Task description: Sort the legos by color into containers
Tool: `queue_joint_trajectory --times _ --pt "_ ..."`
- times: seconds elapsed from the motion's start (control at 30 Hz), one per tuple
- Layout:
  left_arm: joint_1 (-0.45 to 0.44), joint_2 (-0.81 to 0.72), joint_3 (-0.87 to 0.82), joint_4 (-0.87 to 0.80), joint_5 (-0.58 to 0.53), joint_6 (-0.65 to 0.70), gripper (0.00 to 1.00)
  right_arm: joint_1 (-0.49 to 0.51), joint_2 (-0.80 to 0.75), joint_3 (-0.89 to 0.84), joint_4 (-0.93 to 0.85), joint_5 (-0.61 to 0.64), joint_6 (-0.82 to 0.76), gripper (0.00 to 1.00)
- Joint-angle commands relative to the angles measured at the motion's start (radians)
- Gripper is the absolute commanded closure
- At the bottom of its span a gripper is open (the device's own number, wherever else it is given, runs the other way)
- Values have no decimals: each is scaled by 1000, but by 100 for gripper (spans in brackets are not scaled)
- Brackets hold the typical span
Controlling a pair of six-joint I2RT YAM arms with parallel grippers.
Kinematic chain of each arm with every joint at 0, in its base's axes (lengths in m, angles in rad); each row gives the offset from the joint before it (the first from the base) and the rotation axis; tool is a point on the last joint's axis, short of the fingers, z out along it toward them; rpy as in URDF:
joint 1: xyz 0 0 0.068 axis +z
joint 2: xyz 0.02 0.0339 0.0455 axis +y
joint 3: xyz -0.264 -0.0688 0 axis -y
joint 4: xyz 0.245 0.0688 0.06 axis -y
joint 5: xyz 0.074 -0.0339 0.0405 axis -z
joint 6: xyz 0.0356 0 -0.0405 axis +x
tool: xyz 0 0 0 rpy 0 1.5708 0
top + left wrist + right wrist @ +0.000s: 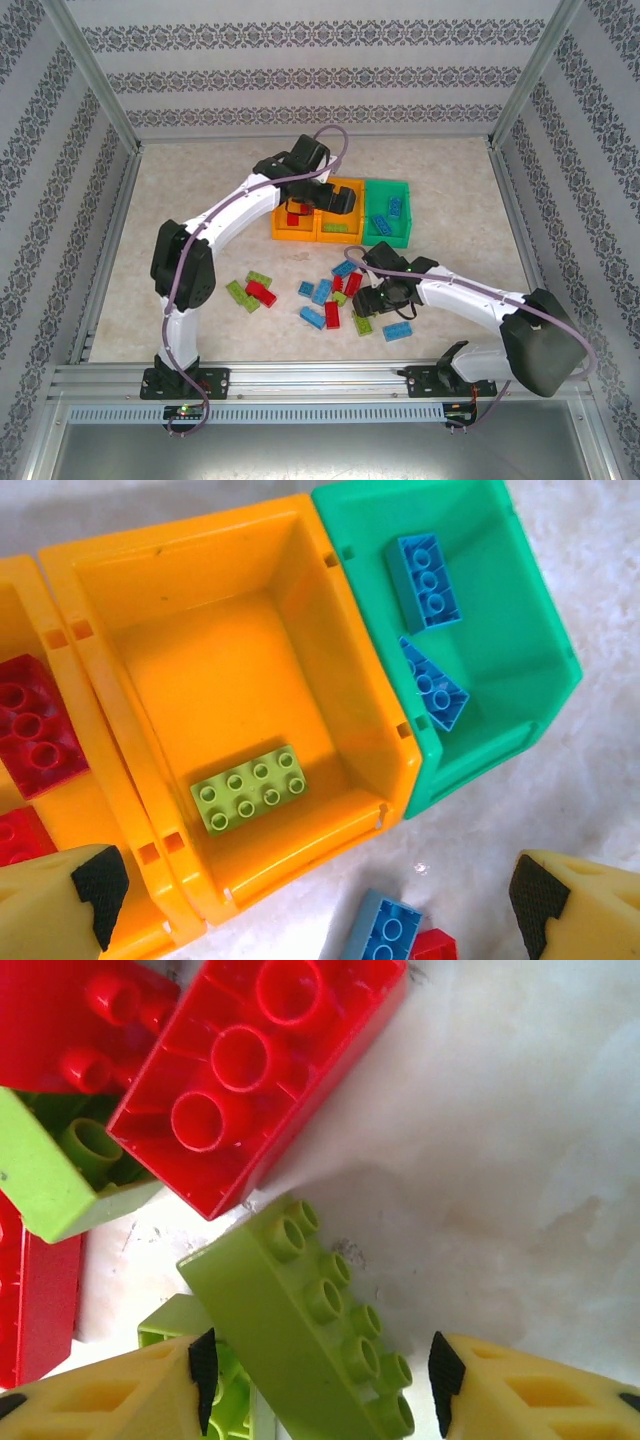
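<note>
Lime brick lies flat in the middle orange bin, the left gripper spread wide and empty above it. Right gripper, half open, straddles another lime lego on the table, not clamped.

Pale marbled tabletop, damask-striped wallpaper panels, aluminium frame rail along near edge
</note>
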Motion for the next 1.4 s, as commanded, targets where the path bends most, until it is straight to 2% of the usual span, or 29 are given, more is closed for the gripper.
queue_joint_trajectory --times 0.0,0.37,0.5,0.8,0.87,0.9,1.13,1.23,1.37 --pt "-10 -47 -52 32 -23 -18 0 11 24 37 -17 69 9 46" --pt "-9 -96 -132 39 -47 -23 0 4 37 37 -51 132 44 67" --pt "-9 -101 -141 33 -54 -22 0 -27 5 26 -72 170 72 74" --pt "-9 -125 -192 45 -71 -26 0 -101 -109 -18 -82 201 133 74" --pt "-9 -132 -204 45 -73 -27 0 -107 -121 -27 -68 180 139 70" --pt "-9 -135 -207 46 -74 -27 0 -106 -125 -28 -67 173 145 61" --pt "-9 -174 -257 53 -91 -31 0 -85 -156 -58 0 79 144 31" --pt "-9 -191 -285 63 -93 -39 0 -77 -124 -53 6 74 143 29" --pt "-9 -213 -315 68 -102 -46 0 -62 -65 -43 7 86 137 30"
